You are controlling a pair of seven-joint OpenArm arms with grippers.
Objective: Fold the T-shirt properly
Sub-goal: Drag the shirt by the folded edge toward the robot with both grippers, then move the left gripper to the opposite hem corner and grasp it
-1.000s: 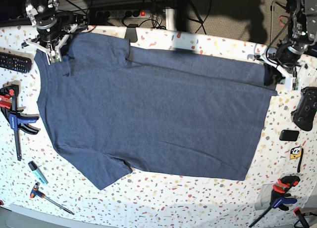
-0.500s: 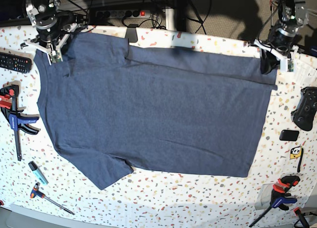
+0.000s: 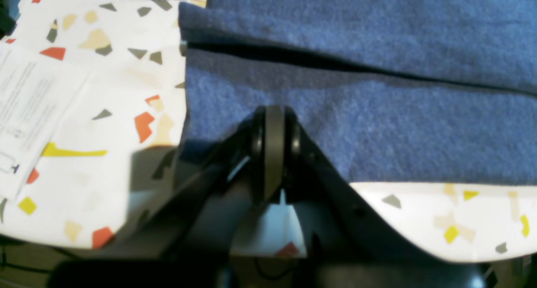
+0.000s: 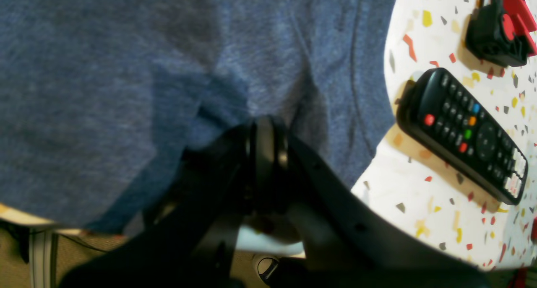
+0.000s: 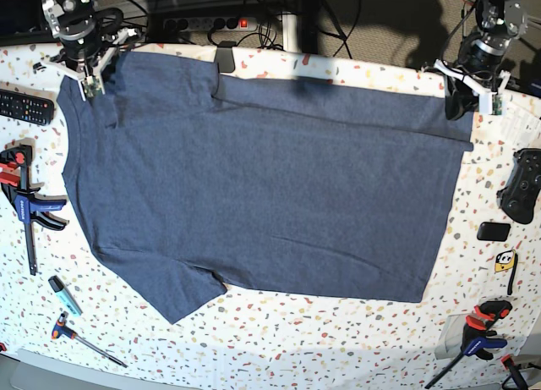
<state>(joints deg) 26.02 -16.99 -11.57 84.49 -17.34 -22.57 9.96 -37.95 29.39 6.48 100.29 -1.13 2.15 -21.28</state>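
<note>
The dark slate-blue T-shirt (image 5: 270, 187) lies spread flat on the speckled table (image 5: 338, 339), plain side up, no lettering showing. My right gripper (image 5: 95, 84) is at the shirt's far left shoulder corner. In the right wrist view the right gripper (image 4: 266, 128) is shut on the cloth (image 4: 105, 70), which puckers around its tip. My left gripper (image 5: 463, 102) is at the far right hem corner. In the left wrist view the left gripper (image 3: 275, 116) is shut on the hem (image 3: 377, 133), where a folded-over strip shows.
A black remote (image 5: 24, 107) lies just left of the right gripper, also in the right wrist view (image 4: 461, 133). A red-black clamp (image 5: 25, 200), a marker (image 5: 64, 294) and a hex key (image 5: 84, 339) lie at left. A game controller (image 5: 524, 185) and a clamp (image 5: 478, 335) lie at right.
Both grippers have moved toward the table's far edge, drawing the shirt's far edge with them. The hem corner at right has moved toward the far edge and slightly inward.
</note>
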